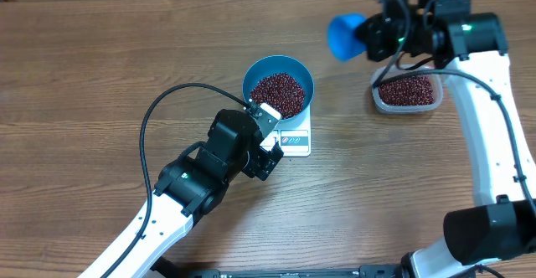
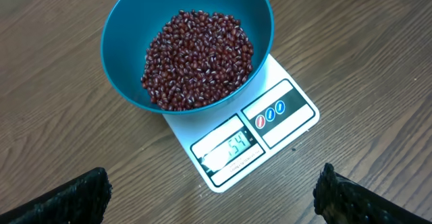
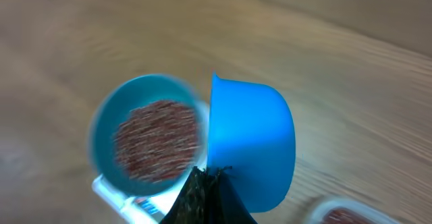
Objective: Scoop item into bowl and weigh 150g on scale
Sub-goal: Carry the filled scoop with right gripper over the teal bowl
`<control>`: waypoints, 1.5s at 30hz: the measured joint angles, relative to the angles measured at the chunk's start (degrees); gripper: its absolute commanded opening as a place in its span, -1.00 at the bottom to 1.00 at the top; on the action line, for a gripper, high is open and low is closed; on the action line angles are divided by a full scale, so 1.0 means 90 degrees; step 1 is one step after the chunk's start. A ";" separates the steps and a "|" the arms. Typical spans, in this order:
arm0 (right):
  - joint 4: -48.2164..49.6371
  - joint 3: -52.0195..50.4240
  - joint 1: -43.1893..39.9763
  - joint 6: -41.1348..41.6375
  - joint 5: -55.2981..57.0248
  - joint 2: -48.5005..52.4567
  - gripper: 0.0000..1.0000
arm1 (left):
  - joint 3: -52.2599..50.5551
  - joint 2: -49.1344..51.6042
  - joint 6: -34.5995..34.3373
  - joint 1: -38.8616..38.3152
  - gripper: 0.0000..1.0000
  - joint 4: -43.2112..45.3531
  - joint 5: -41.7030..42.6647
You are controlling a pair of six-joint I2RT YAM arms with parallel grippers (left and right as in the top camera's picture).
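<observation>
Blue scoop (image 1: 345,35), pinched between your right fingers (image 3: 202,197), hangs right of the bowl (image 2: 125,42); left fingers (image 2: 74,197) are spread beside the scale (image 2: 280,126).

On wooden table (image 1: 84,60): scale (image 1: 294,141), tub (image 1: 407,95)

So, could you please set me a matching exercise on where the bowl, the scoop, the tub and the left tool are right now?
Things: 1 bowl; 2 scoop; 3 tub; 4 left tool.
States: a gripped by the right tool, in the air; b open, empty; c on the scale; d directly on the table, far right.
Pairs: 1-c, 2-a, 3-d, 4-b.
</observation>
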 measured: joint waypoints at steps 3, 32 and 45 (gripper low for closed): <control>-0.0087 0.0000 0.0563 -0.0185 -0.0138 0.0002 -0.92 | 0.0000 0.0000 0.0000 0.0000 0.99 0.0044 0.0000; 0.0143 0.0000 0.1617 -0.0308 0.0576 0.1100 -0.93 | 0.0000 0.0000 0.0170 0.0000 0.99 0.0233 0.0000; 0.0568 0.0000 0.1620 -0.0291 0.0937 0.1506 -0.92 | 0.0000 0.0000 0.0170 0.0000 0.99 0.0231 0.0000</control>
